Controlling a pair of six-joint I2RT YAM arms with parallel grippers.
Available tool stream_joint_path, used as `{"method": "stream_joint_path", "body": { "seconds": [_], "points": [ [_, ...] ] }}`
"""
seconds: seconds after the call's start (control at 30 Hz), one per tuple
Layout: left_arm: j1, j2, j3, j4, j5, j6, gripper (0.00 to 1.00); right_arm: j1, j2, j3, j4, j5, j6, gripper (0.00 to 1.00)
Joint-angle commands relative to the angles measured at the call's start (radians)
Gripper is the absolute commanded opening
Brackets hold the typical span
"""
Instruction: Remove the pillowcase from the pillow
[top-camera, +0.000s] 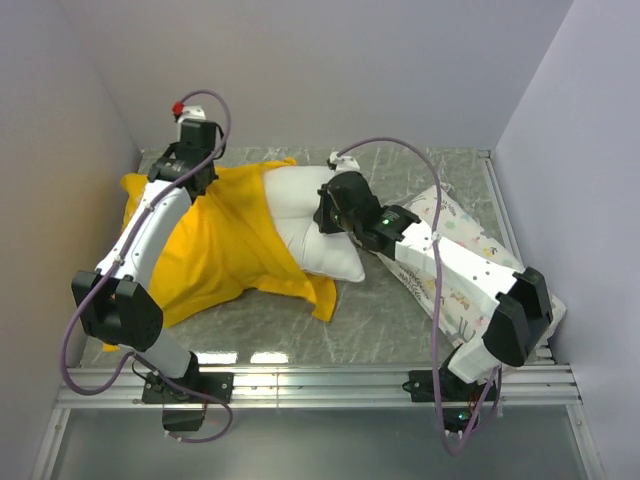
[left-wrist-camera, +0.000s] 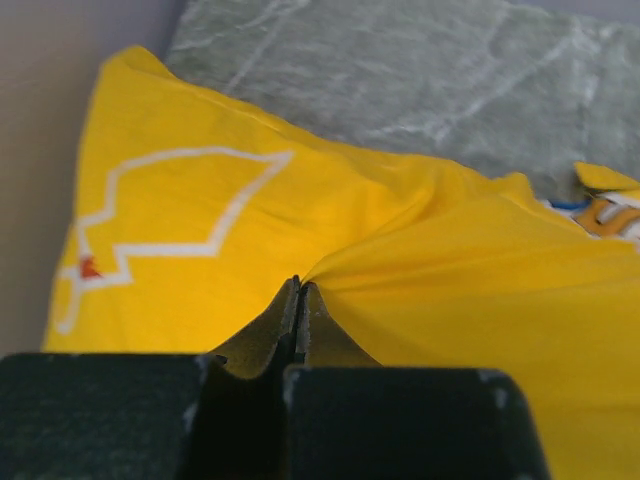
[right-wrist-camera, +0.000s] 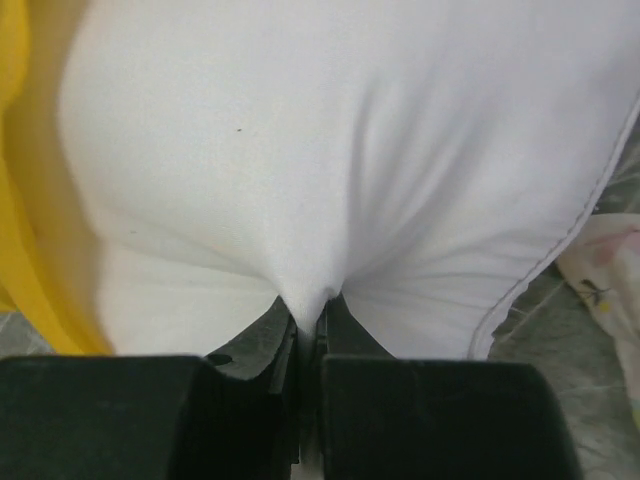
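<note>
The yellow pillowcase (top-camera: 215, 250) lies crumpled over the left half of the table, with a white zigzag mark (left-wrist-camera: 180, 215) showing in the left wrist view. The plain white pillow (top-camera: 315, 225) sticks out of its right side. My left gripper (top-camera: 200, 178) is shut on a fold of the pillowcase (left-wrist-camera: 420, 260) near its far edge; the pinch shows at the gripper (left-wrist-camera: 300, 290). My right gripper (top-camera: 325, 212) is shut on a pinch of the pillow's white cover (right-wrist-camera: 300, 160), seen at the gripper (right-wrist-camera: 310, 305).
A second white pillow printed with small animals and leaves (top-camera: 470, 265) lies at the right under my right arm; a corner shows in the right wrist view (right-wrist-camera: 610, 260). Grey walls stand close at left, back and right. The marbled grey tabletop (top-camera: 400, 310) is bare in front.
</note>
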Motion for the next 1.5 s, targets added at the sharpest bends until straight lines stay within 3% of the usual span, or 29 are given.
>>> {"method": "stream_joint_path", "body": {
  "seconds": [0.0, 0.2, 0.37, 0.47, 0.5, 0.57, 0.6, 0.67, 0.8, 1.1, 1.33, 1.43, 1.47],
  "points": [
    [0.092, -0.007, 0.064, 0.018, -0.066, 0.071, 0.00, -0.017, -0.117, 0.104, -0.106, 0.199, -0.066, 0.00],
    [0.226, 0.007, 0.064, 0.047, 0.022, 0.039, 0.00, -0.085, -0.212, 0.125, -0.160, 0.247, -0.107, 0.00],
    [0.188, 0.010, 0.095, 0.067, 0.153, 0.022, 0.01, -0.091, -0.198, 0.148, -0.169, 0.189, -0.111, 0.00],
    [0.130, -0.018, 0.067, 0.089, 0.224, 0.008, 0.18, -0.088, -0.180, 0.151, -0.160, 0.178, -0.104, 0.00],
    [0.106, -0.041, 0.056, 0.090, 0.241, 0.005, 0.33, -0.088, -0.168, 0.157, -0.163, 0.178, -0.103, 0.00],
    [0.083, -0.071, 0.014, 0.098, 0.264, -0.013, 0.49, -0.090, -0.160, 0.170, -0.166, 0.181, -0.106, 0.00],
    [0.067, -0.113, -0.003, 0.098, 0.270, -0.026, 0.62, -0.090, -0.155, 0.173, -0.169, 0.186, -0.104, 0.00],
    [0.055, -0.173, -0.068, 0.115, 0.302, -0.058, 0.70, -0.090, -0.149, 0.190, -0.181, 0.195, -0.111, 0.00],
    [0.012, -0.369, -0.207, 0.126, 0.345, -0.116, 0.77, -0.090, -0.137, 0.217, -0.204, 0.198, -0.118, 0.00],
    [-0.111, -0.636, -0.534, 0.136, 0.455, -0.213, 0.81, -0.088, -0.109, 0.273, -0.242, 0.190, -0.144, 0.00],
    [-0.132, -0.667, -0.674, 0.259, 0.535, -0.259, 0.76, -0.088, -0.102, 0.277, -0.244, 0.172, -0.140, 0.00],
    [-0.132, -0.671, -0.692, 0.276, 0.535, -0.273, 0.55, -0.090, -0.112, 0.266, -0.244, 0.182, -0.140, 0.00],
    [-0.132, -0.673, -0.692, 0.268, 0.523, -0.276, 0.31, -0.088, -0.117, 0.265, -0.244, 0.189, -0.141, 0.00]
  ]
}}
